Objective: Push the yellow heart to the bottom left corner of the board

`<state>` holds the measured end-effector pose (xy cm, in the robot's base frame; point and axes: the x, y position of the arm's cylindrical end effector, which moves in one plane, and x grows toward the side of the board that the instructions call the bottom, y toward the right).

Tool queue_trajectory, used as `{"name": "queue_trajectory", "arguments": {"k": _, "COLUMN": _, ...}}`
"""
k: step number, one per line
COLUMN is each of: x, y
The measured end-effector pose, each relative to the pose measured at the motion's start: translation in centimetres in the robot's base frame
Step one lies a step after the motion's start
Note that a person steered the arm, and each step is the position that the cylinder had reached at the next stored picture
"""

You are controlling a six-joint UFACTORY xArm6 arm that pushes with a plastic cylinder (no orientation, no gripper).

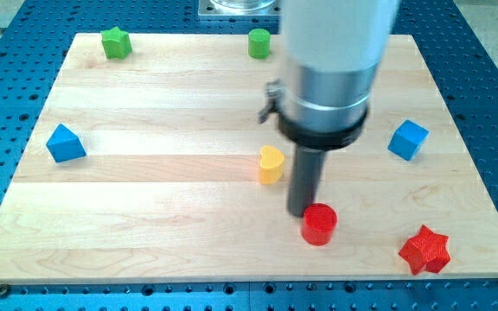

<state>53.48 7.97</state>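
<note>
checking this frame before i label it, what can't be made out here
- My tip: its very end sits just left of the red cylinder; touching or apart cannot be told.
- Board behind the arm: hidden in the camera view, right of the green cylinder.
- Yellow heart: its right side faces away; its gap to the rod is unclear.

A broad white cylindrical arm housing narrows into a brushed silver metal collar, ringed below by a black band. A small dark fitting juts from its side. Beneath hangs a straight dark grey rod ending in my tip (pixel 300 212).
</note>
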Motion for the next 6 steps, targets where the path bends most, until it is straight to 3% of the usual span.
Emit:
{"name": "queue_trajectory", "arguments": {"k": 2, "x": -3.8, "y": -1.1}}
{"name": "queue_trajectory", "arguments": {"k": 3, "x": -3.5, "y": -10.8}}
{"name": "queue_trajectory", "arguments": {"k": 4, "x": -2.4, "y": -14.9}}
{"name": "queue_trajectory", "arguments": {"k": 5, "x": -6.3, "y": -8.8}}
{"name": "queue_trajectory", "arguments": {"k": 6, "x": -9.0, "y": -11.5}}
